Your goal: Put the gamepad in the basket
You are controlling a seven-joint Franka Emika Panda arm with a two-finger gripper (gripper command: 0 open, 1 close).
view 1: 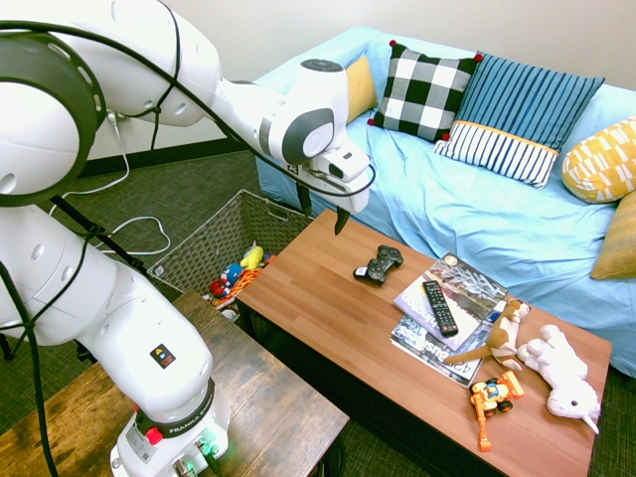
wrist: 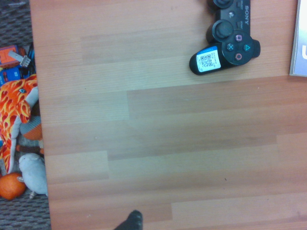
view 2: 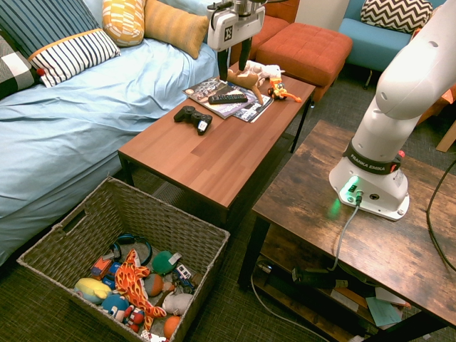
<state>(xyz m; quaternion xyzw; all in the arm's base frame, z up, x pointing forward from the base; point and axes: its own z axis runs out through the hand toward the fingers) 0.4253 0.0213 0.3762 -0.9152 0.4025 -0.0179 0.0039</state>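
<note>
The black gamepad (view 1: pixel 379 264) (view 2: pixel 193 117) lies on the reddish wooden coffee table (view 1: pixel 328 308), with a white sticker on one handle; in the wrist view the gamepad (wrist: pixel 230 43) shows at the picture's edge. My gripper (view 1: pixel 323 211) (view 2: pixel 234 64) hangs open and empty well above the table, apart from the gamepad, on the side of the table's end toward the basket. The woven wicker basket (view 1: pixel 214 224) (view 2: pixel 167 214) stands on the carpet just off that table end, holding several toys.
Magazines (view 1: pixel 467 283) with a slim black remote (view 1: pixel 440 307) on top lie beyond the gamepad. Plush animals (view 1: pixel 561 373) and an orange toy vehicle (view 1: pixel 494 395) fill the far table end. A blue sofa (view 1: pixel 477 209) runs along one long side.
</note>
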